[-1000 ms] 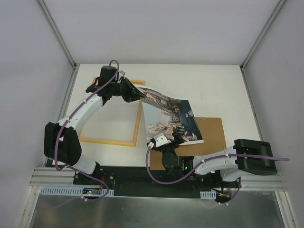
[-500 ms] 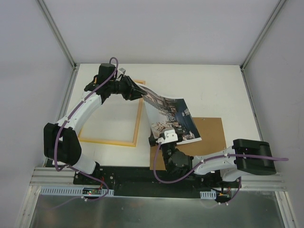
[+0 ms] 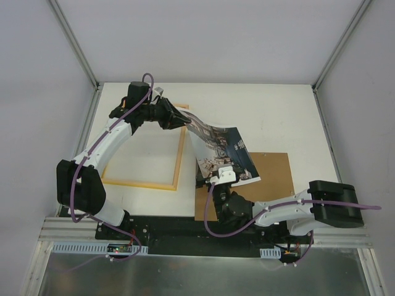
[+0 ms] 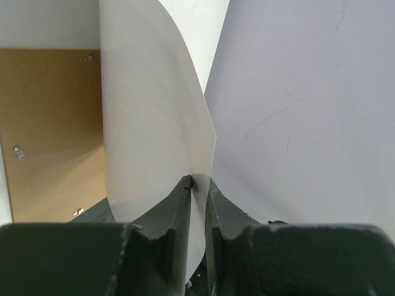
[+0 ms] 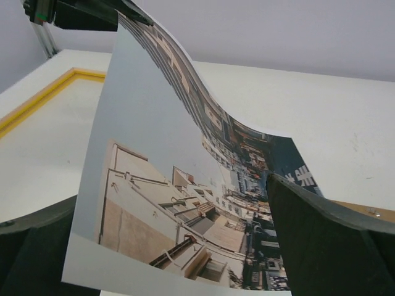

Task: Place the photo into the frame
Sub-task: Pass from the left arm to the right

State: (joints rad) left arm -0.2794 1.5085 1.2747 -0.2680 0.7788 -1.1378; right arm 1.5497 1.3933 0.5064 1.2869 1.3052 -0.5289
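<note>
- The left gripper (image 4: 197, 185) is pinching the photo (image 3: 225, 148) by its far corner (white back facing its camera).
- The photo is hanging curved in the air, just right of the frame (image 3: 179, 160), partly over the brown board (image 3: 274, 179).
- The right gripper (image 5: 170, 197) is gaping wide at the photo's near edge.

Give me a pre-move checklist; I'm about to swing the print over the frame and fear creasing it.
1. Left jaws shut on the far edge of the photo: ok.
2. Right jaws gripping its near edge: not ok; they stand wide apart, with the sheet between them.
3. Photo free of creases: ok; it bows smoothly and no fold shows.
4. Photo over the opening of the frame: not ok; most of it hangs to the right of the frame, above the backing panel.
5. Frame lying flat on the table, opening bare: ok.
</note>
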